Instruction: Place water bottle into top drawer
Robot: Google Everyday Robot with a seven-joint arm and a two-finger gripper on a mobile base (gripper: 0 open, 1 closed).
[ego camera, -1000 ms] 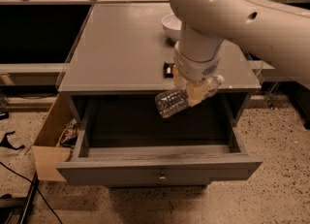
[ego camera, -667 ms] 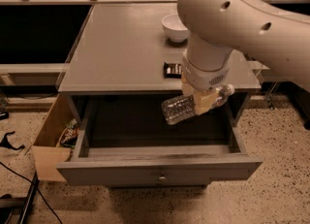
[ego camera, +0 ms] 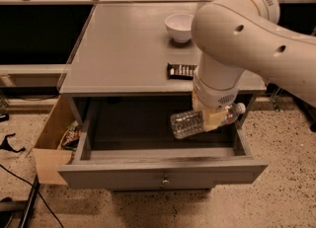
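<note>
Beige claw (ego camera: 215, 117) — tight around water bottle (ego camera: 186, 124) (sideways) — over top drawer (ego camera: 123, 173)

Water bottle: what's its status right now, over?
Gripper shut on water bottle, over open top drawer. Bottle sideways, not yet released. No obstacle seen beneath.

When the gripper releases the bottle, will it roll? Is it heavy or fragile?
The bottle lies sideways in the gripper above the drawer, so being round it would probably roll. It looks clear and empty, likely light. Its crinkled walls may dent if squeezed.
</note>
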